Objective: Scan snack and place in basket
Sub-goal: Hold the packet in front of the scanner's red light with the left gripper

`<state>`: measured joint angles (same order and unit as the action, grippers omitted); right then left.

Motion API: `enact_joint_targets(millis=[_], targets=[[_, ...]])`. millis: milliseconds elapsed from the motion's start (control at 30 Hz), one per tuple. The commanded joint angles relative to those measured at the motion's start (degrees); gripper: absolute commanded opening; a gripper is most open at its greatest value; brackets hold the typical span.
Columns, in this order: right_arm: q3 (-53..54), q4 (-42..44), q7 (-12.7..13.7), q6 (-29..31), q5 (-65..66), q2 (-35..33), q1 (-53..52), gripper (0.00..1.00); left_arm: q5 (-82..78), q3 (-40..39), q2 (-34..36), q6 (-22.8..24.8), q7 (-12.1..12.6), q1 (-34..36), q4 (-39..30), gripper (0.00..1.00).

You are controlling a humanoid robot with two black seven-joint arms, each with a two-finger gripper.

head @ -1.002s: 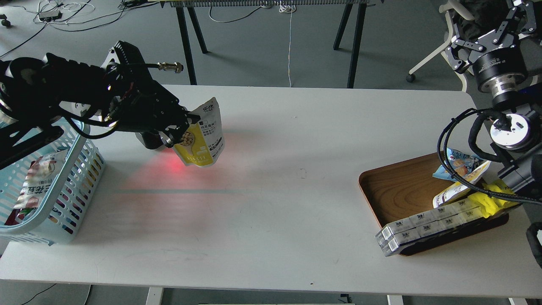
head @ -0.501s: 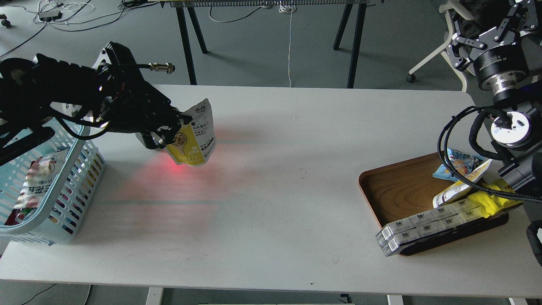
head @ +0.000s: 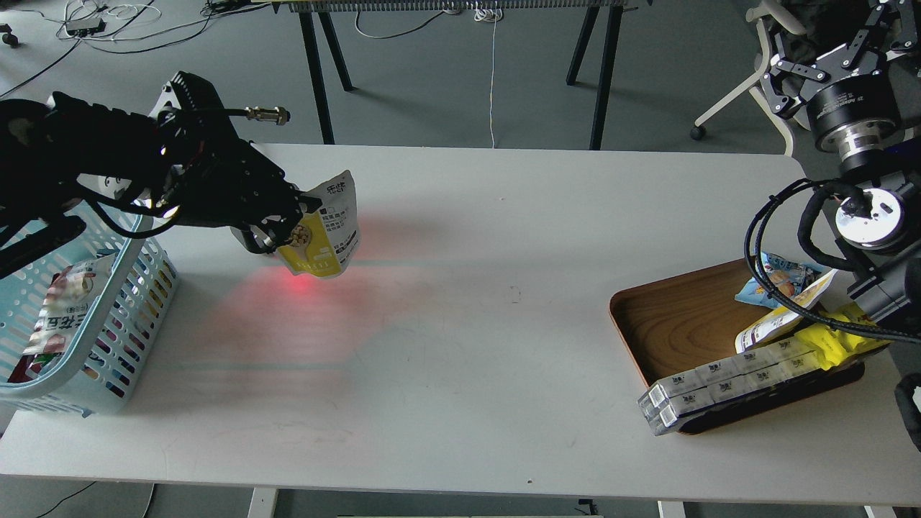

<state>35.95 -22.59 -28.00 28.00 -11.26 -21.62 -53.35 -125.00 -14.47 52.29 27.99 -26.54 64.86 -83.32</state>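
My left tool [head: 291, 223], clamped on the snack [head: 324, 234], has drifted left toward the basket [head: 108, 338] at the tabletop's left edge; scan looks done.

The snack [head: 325, 234], a yellow-and-white pouch, carries black Chinese characters on its white top corner and rows of dark print on its white panel, all too small to read. A packet [head: 57, 309] inside the basket [head: 126, 338] shows large dark Chinese characters, also not legible. The right arm's black wrist collar [head: 853, 109] bears small illegible white lettering.
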Motion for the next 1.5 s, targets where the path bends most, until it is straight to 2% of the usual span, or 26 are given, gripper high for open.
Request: enact_joint_targets(millis=[0,367,1002,1469], targets=[[0.2,0.0,0.0,0.0,0.0,0.0,0.0,0.99,0.0,-0.3,-0.4,0.0,0.0,0.3,0.0,0.00],[0.4,0.0,0.0,0.0,0.0,0.1,-0.1,0.99,0.0,-2.7,1.1,0.0,-0.3,0.0,0.1,0.00],[0.4,0.0,0.0,0.0,0.0,0.0,-0.6,0.99,0.0,-2.6,0.8,0.0,0.8,-4.4,-0.1,0.00],[0.4,0.0,0.0,0.0,0.0,0.0,-1.8,0.99,0.0,-5.2,1.8,0.0,-0.3,-4.0,-0.9,0.00]])
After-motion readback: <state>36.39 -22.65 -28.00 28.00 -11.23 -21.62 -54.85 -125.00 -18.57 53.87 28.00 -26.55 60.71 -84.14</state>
